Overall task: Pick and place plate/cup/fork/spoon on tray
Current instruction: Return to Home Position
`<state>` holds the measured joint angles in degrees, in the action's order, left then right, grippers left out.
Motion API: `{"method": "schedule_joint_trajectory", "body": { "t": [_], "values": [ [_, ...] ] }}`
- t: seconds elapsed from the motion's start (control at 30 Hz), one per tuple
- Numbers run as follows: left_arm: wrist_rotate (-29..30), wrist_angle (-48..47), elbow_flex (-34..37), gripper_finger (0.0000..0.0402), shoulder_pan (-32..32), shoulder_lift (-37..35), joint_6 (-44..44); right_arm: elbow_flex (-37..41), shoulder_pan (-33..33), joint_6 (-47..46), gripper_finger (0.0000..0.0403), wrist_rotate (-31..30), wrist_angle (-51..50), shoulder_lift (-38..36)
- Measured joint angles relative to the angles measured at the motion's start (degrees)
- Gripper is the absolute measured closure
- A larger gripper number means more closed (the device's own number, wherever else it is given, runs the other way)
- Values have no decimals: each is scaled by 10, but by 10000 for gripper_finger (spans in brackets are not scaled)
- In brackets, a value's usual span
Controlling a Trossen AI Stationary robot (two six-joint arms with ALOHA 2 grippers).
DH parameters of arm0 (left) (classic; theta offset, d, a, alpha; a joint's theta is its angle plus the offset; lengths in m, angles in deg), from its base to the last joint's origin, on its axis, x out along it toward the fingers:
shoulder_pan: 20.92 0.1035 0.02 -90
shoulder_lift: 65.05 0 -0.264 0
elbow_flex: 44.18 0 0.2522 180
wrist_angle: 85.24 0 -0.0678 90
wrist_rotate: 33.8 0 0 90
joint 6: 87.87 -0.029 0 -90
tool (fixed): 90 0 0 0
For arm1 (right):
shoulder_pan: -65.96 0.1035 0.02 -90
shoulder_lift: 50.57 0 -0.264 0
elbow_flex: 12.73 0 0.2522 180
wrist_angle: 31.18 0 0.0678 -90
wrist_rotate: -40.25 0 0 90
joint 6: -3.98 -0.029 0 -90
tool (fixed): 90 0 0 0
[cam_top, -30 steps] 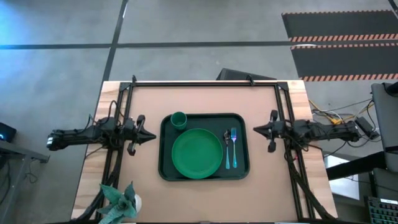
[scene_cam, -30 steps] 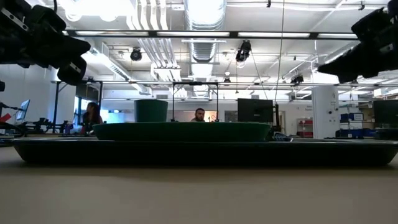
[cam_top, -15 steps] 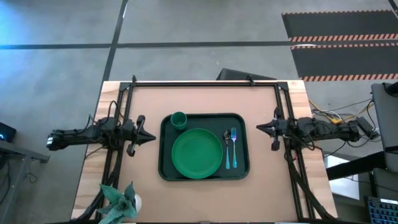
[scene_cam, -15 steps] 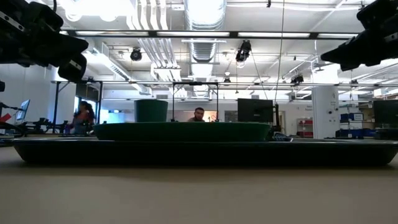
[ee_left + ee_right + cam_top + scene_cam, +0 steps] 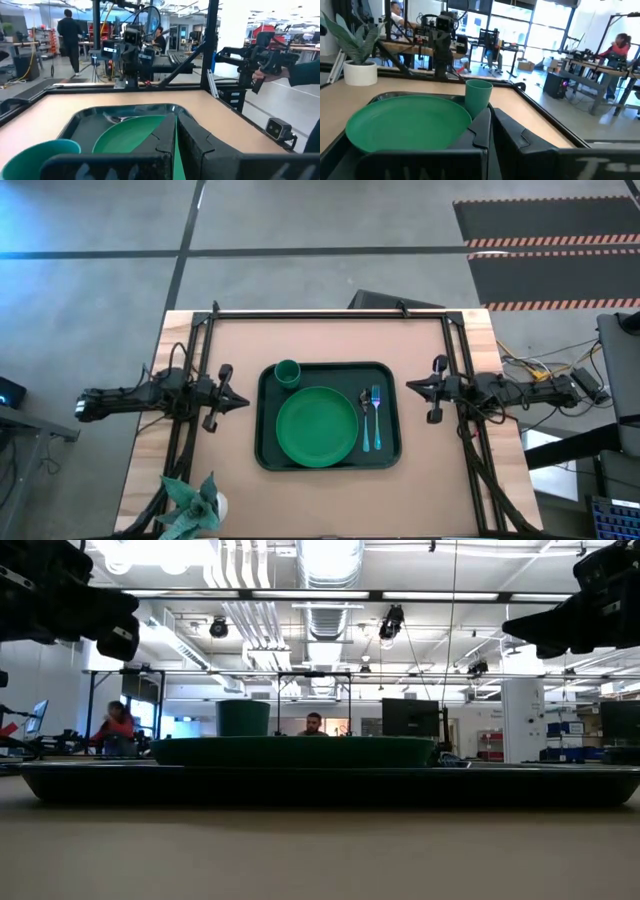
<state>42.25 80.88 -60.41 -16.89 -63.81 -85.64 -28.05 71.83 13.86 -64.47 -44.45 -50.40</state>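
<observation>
The dark green tray (image 5: 388, 450) lies at the table's middle. On it the round green plate (image 5: 317, 425) rests flat, and the small green cup (image 5: 287, 371) stands upright at the tray's far left corner. The spoon (image 5: 364, 416) and the fork (image 5: 376, 414) lie side by side on the tray floor, right of the plate. My left gripper (image 5: 245, 400) hovers shut just left of the tray and touches nothing. My right gripper (image 5: 408, 388) hovers shut just right of the tray and touches nothing. Both point level at the tray. Their wrist views show the plate (image 5: 130, 135) (image 5: 405, 122) and the cup (image 5: 478, 97).
A potted plant (image 5: 195, 502) stands at the table's near left corner. A black frame (image 5: 330, 311) runs along the far edge and both sides. Bare tabletop (image 5: 330, 340) lies beyond the tray. People show in the room behind (image 5: 115, 725).
My right gripper has risen a little and has stayed shut. The things on the tray have not moved. A person in the room behind has walked to the left.
</observation>
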Motion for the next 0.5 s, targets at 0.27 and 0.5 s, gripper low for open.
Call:
{"method": "schedule_joint_trajectory", "body": {
  "t": [0.27,0.5],
  "values": [
    [8,0,6,402,0,1,-17,8,0,4,394,-2,19,0],
    [9,29,19,402,0,2,-24,9,0,2,394,-2,20,4]
  ]
}}
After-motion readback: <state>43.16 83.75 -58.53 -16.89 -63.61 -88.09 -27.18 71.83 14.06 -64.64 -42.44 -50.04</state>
